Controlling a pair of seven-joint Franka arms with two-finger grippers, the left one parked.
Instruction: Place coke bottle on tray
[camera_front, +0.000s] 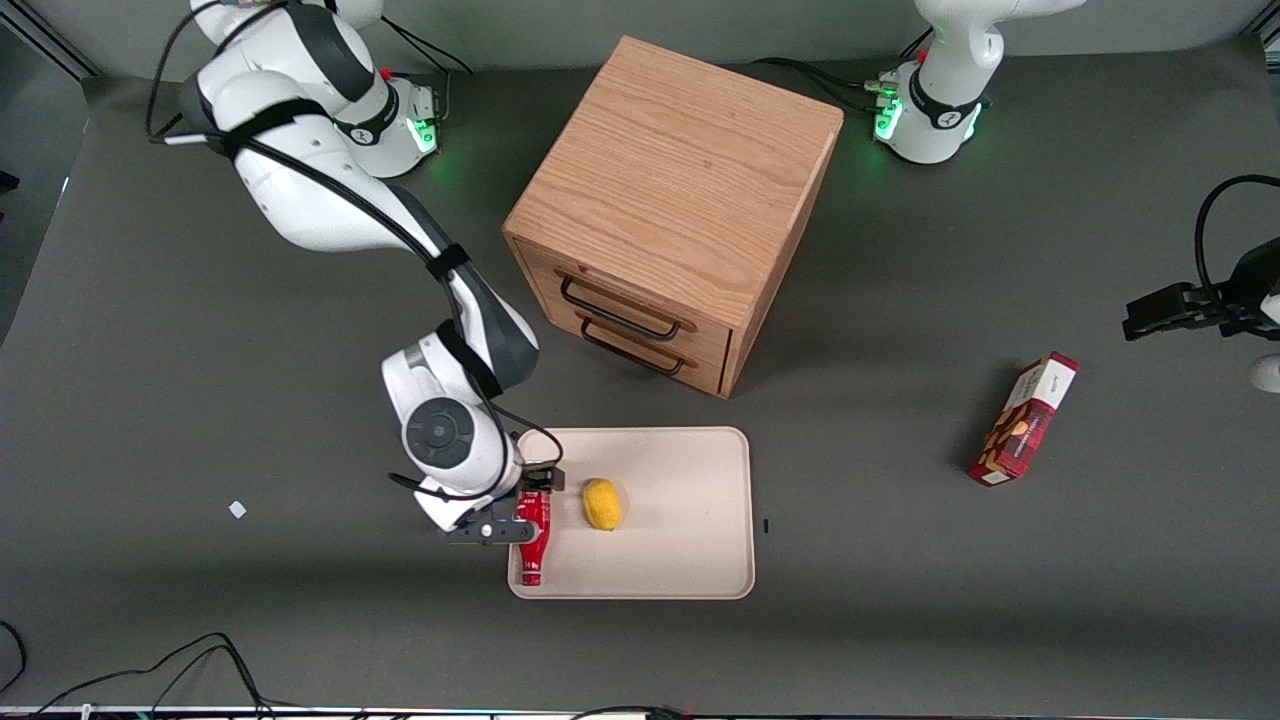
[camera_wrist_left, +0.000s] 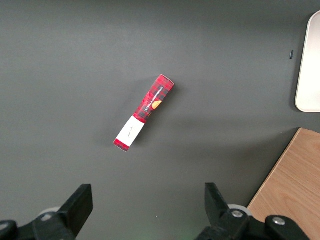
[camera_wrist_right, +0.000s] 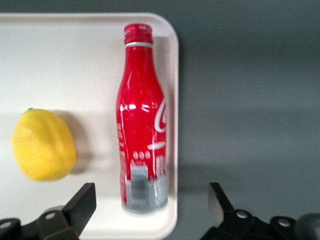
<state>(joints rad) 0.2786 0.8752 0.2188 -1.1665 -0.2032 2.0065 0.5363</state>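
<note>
Front view, largest first: we are logging the dark desk (camera_front: 200, 400) carrying a wooden drawer cabinet (camera_front: 670, 210). Nearer the camera, the beige tray (camera_front: 690, 560) is holding a yellow lemon (camera_front: 602, 503) beside the coke bottle (camera_front: 532, 545), which is lying along the tray's rim at the working arm's end. We are seeing the gripper (camera_front: 527, 505) hovering over the bottle, fingers (camera_wrist_right: 80, 202) spread wide, gripping nothing. A snack box (camera_front: 1024, 419) is lying toward the parked arm's end.

The white right arm (camera_front: 300, 190) has grey joints, black cables and black fingers (camera_wrist_right: 80, 207).
</note>
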